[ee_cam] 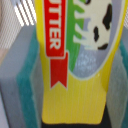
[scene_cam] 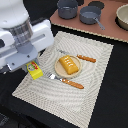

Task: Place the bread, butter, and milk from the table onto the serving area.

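The bread point(scene_cam: 69, 65), a golden-orange loaf, lies on the round tan plate point(scene_cam: 56, 70) in the middle of the serving area's striped beige mat point(scene_cam: 95, 95). The butter point(scene_cam: 35, 70), a bright-yellow stick with a red label, is at the mat's edge on the exterior view's left. My gripper point(scene_cam: 32, 66) holds it up in the air. In the wrist view the butter point(ee_cam: 75, 65) fills the frame, and my grey-and-teal fingers point(ee_cam: 22, 85) press against both its sides. The milk is out of view.
An orange-handled fork point(scene_cam: 69, 81) and knife point(scene_cam: 82, 57) lie on either side of the plate. A pinkish-brown board point(scene_cam: 107, 32) behind the mat carries grey pots point(scene_cam: 67, 8) and a pan point(scene_cam: 91, 16). A bowl point(scene_cam: 123, 16) stands at the exterior view's far right.
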Tool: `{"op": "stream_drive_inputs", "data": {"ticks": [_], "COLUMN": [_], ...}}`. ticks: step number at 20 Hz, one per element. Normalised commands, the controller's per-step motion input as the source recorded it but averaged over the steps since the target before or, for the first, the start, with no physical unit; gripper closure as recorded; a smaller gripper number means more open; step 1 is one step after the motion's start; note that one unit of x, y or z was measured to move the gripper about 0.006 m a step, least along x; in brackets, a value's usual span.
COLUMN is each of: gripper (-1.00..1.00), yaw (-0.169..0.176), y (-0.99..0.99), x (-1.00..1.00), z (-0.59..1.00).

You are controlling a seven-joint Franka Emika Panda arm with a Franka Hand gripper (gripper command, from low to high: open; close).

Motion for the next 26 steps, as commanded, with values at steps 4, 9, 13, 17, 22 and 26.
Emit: {"op": "stream_drive_inputs", "data": {"ticks": [4, 9, 13, 17, 22, 26], "gripper": [1.00, 1.00, 1.00, 1.00, 1.00, 1.00], "yaw": [-0.093, -0.061, -0.047, -0.057, -0.078, -0.055], "y": [-0.25, -0.18, -0.13, -0.10, -0.09, -0.03], "x": [0.88, 0.93, 0.93, 0.89, 0.83, 0.64], "z": [0.00, 0.00, 0.00, -0.02, -0.06, -0.06]}}
